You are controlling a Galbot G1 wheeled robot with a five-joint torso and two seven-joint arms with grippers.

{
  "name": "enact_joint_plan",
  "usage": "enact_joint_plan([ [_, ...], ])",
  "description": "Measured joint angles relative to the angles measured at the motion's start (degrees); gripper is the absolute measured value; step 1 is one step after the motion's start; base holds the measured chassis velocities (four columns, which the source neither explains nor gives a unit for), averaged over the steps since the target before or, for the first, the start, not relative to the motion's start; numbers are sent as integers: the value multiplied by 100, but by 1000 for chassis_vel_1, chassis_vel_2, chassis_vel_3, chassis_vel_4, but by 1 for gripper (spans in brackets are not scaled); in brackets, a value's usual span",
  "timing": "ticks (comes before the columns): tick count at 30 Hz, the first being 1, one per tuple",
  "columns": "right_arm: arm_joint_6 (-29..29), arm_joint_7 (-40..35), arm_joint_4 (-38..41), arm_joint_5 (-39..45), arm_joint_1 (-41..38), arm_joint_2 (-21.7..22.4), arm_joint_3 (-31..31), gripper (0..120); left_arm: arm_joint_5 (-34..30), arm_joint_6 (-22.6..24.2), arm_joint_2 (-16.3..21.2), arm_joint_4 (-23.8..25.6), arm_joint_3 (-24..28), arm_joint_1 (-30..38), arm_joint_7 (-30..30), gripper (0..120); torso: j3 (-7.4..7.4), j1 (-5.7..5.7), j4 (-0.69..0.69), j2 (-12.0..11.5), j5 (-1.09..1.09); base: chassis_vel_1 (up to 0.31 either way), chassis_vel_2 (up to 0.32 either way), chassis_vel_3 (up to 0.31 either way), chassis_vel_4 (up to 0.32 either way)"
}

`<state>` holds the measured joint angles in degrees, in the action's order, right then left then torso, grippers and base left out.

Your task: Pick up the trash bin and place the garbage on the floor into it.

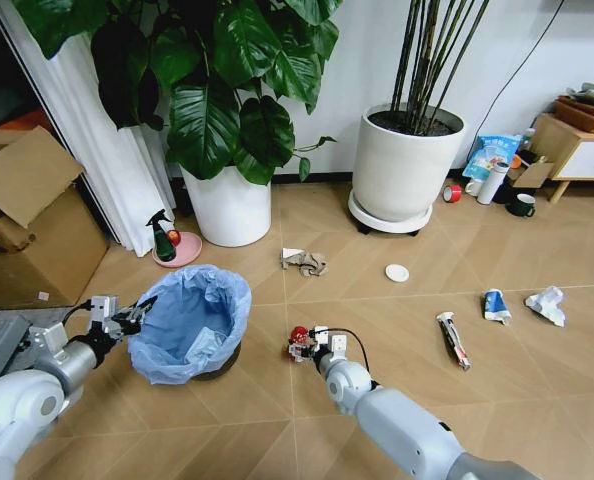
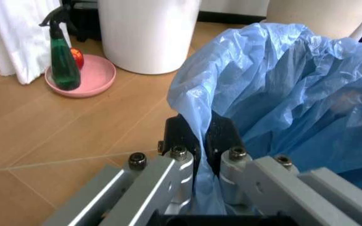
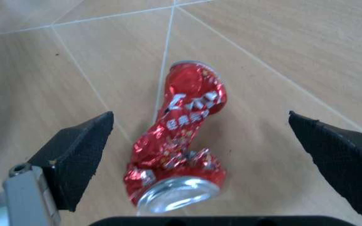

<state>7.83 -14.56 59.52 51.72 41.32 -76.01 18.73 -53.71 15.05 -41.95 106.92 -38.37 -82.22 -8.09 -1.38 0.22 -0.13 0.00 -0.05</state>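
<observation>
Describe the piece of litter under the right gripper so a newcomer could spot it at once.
Start at the blue-lined trash bin held by the left gripper. Just to its right on the floor lies a crushed red can, between the open right gripper's fingers. It is the only shiny red litter.

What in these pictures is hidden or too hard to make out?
- Head view: the trash bin body is covered by its baggy blue liner.
- Head view: the crushed red can is partly behind the right gripper.
- Left wrist view: the left gripper clamps the liner; the rim beneath is hidden.
- Head view: the wrapper print is too small.
</observation>
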Motion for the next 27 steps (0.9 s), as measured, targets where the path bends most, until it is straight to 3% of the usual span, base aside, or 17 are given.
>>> enact_joint_plan([
  [19, -72, 311, -1036, -226, -353, -552, 119, 99, -1, 1, -30, 84, -122, -98, 6, 0, 0, 0, 0, 0, 0, 0, 0, 0, 0],
  [27, -95, 415, -1296, -341, -394, -699, 160, 75, 3, 1, -54, 95, -123, -113, 6, 0, 0, 0, 0, 0, 0, 0, 0, 0, 0],
])
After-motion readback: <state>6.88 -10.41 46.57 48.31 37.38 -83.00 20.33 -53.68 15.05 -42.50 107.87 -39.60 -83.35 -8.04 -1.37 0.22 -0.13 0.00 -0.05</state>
